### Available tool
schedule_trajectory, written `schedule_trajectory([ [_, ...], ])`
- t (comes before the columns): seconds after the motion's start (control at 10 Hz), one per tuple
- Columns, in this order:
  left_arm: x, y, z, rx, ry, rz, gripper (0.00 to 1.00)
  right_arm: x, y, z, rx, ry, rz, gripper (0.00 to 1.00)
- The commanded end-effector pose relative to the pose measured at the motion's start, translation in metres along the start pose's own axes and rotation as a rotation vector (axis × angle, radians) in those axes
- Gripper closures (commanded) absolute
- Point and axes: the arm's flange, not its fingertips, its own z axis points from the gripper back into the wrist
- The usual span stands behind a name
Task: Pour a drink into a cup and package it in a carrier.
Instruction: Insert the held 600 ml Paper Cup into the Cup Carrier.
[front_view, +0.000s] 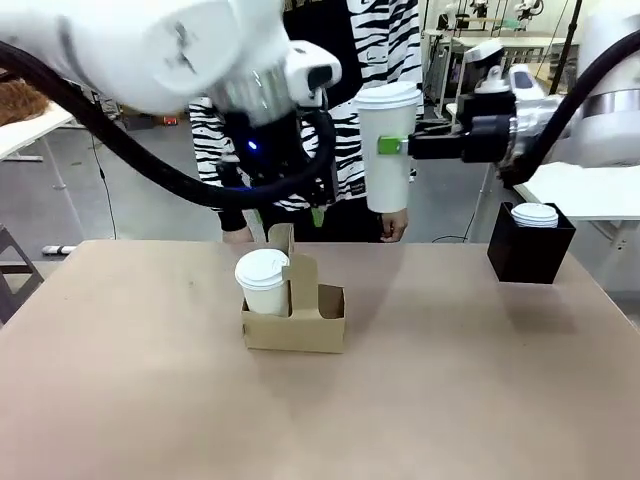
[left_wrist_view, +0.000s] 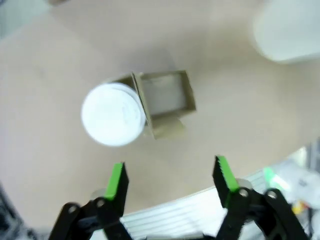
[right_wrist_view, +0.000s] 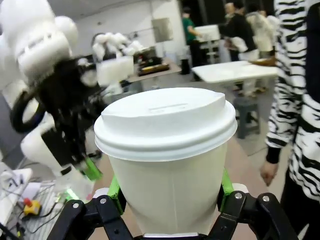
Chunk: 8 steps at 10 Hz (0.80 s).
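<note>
The right jaws clamp a tall white lidded paper cup (front_view: 385, 150), held in the air. The left jaws stand wide apart and empty, directly above a second white lidded cup (left_wrist_view: 112, 114) seated in the brown cardboard carrier (left_wrist_view: 167, 97) on the counter (front_view: 450, 380).

A lab: white worktables (right_wrist_view: 235, 71) and people (right_wrist_view: 243, 27) working behind.

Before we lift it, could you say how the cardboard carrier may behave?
The carrier looks like thin cardboard, so probably light and bendy. A lidded cup fills one slot, the other slot is empty, so it may tilt that way.
</note>
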Motion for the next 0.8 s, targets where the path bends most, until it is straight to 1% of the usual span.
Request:
schedule_trajectory([
  [0.0,-0.034,0.054,0.030,-0.057,0.100,-0.296,0.00,-0.005,-0.003,-0.020,0.134,-0.013,0.078,0.20],
  [0.1,-0.047,0.078,0.042,-0.083,0.098,-0.402,0.00,-0.017,-0.005,-0.033,0.178,-0.013,0.100,0.20],
  [0.2,-0.063,0.103,0.051,-0.065,0.079,-0.548,0.00,-0.027,-0.007,-0.046,0.204,-0.035,0.141,0.20],
  [0.3,-0.070,0.118,0.054,-0.046,-0.021,-0.573,0.00,-0.030,-0.004,-0.051,0.186,-0.074,0.181,0.20],
  [0.4,-0.073,0.129,0.052,0.033,-0.093,-0.502,0.00,-0.025,0.002,-0.040,0.166,-0.014,0.081,0.20],
  [0.5,-0.058,0.098,0.057,-0.071,0.081,-0.502,0.00,-0.025,0.002,-0.040,0.166,-0.014,0.081,0.20],
  [0.6,-0.058,0.098,0.057,-0.071,0.081,-0.502,0.00,-0.025,0.002,-0.040,0.166,-0.014,0.081,0.20],
  [0.7,-0.070,0.123,0.065,-0.017,0.020,-0.537,0.00,-0.036,-0.001,-0.047,0.180,-0.023,0.113,0.20],
])
